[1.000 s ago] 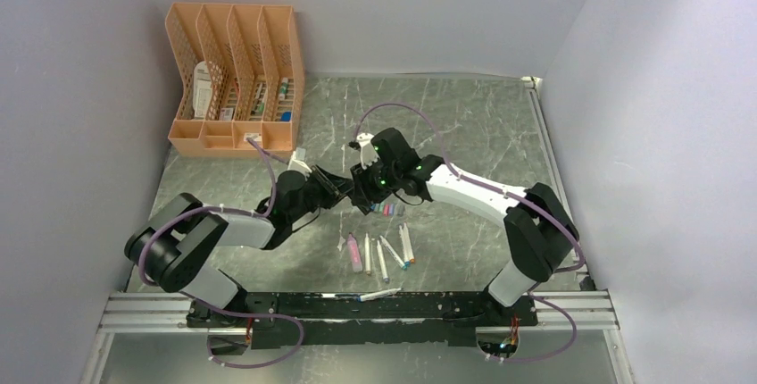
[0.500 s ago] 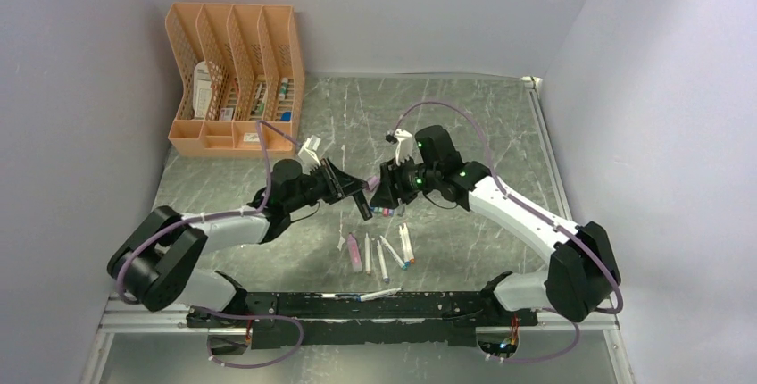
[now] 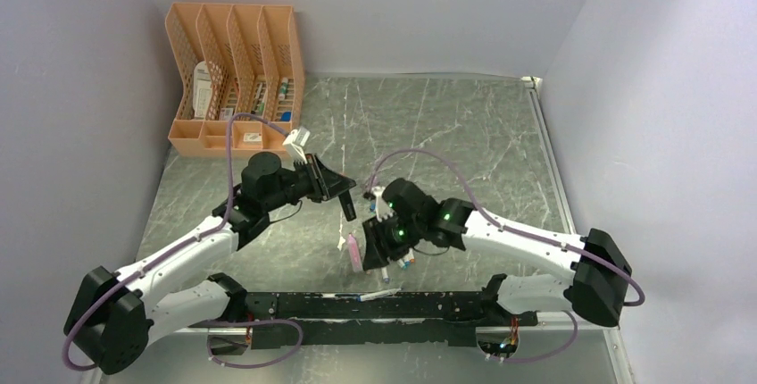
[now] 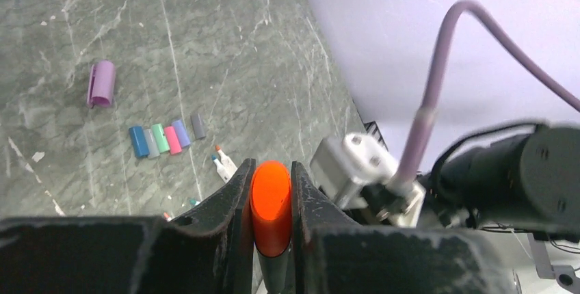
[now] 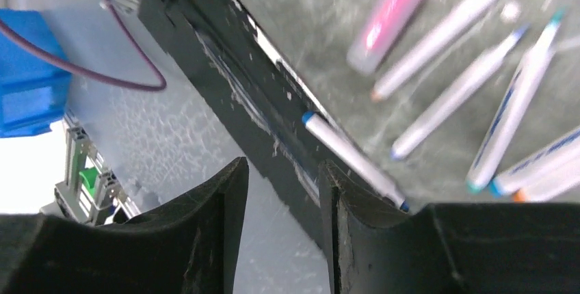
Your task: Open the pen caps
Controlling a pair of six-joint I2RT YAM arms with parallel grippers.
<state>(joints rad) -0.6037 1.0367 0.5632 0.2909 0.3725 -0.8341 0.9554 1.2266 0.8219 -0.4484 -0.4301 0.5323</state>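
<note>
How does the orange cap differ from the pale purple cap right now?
The orange cap is clamped in the left pincer, off the table; the pale purple cap lies loose on it. A dark barrel shows beneath the orange cap; the pale purple cap has no pen at it. Both look chunkier than the small caps in the row.

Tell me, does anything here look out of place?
One white pen lies on the black rail at the near edge, apart from the other pens grouped together. A pale purple cap also sits off by itself, away from the neat row of caps.
</note>
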